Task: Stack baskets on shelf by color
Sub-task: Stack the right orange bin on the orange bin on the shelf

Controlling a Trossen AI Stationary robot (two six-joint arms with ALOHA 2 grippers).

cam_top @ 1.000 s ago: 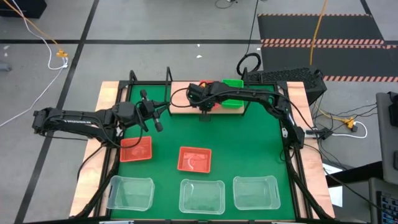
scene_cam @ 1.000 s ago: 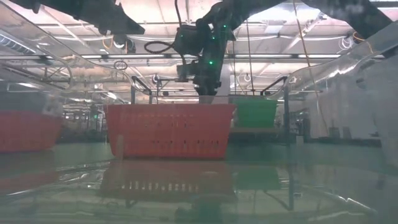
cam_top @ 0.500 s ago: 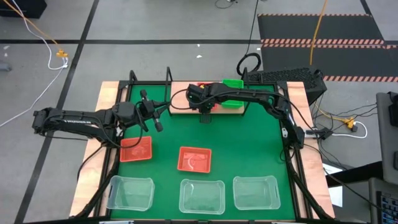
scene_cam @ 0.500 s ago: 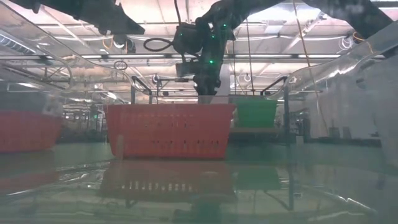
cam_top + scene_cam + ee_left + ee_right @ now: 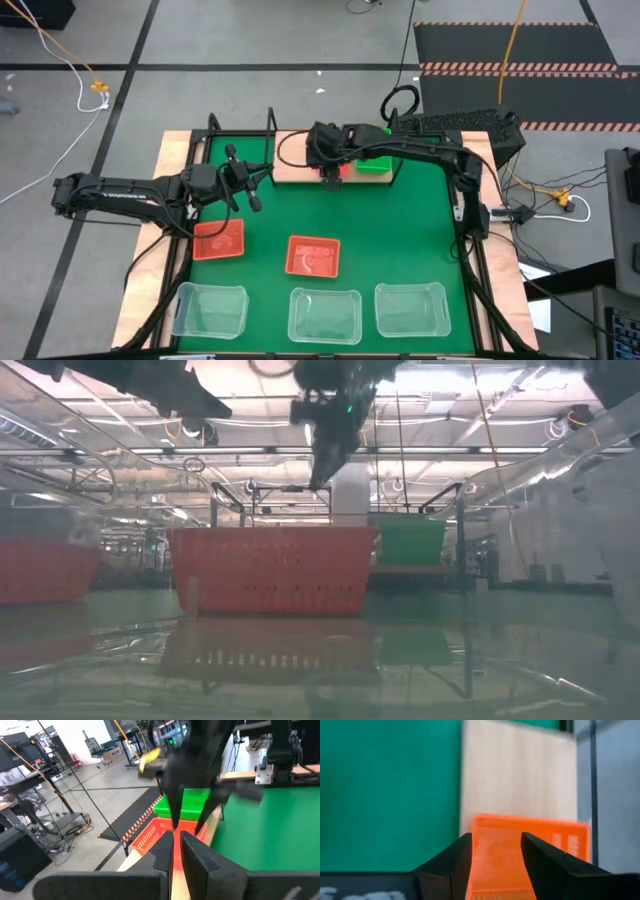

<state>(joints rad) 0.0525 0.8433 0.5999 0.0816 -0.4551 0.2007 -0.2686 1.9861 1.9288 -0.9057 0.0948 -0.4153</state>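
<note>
L pincer (image 5: pixel 252 187) hovers idle, fingers near-shut, empty. R pincer (image 5: pixel 331 172) has just let go & lifted, fingers apart, empty; red-orange plastic basket (image 5: pixel 530 854) now sits on light-wood shelf (image 5: pixel 288 170) beside green basket (image 5: pixel 377 166). 2 red left.

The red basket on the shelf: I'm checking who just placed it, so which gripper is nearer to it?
Right. The right gripper, open, hangs directly over the red basket on the shelf. The left gripper waits off to the side over the green mat, clear of the shelf.
</note>
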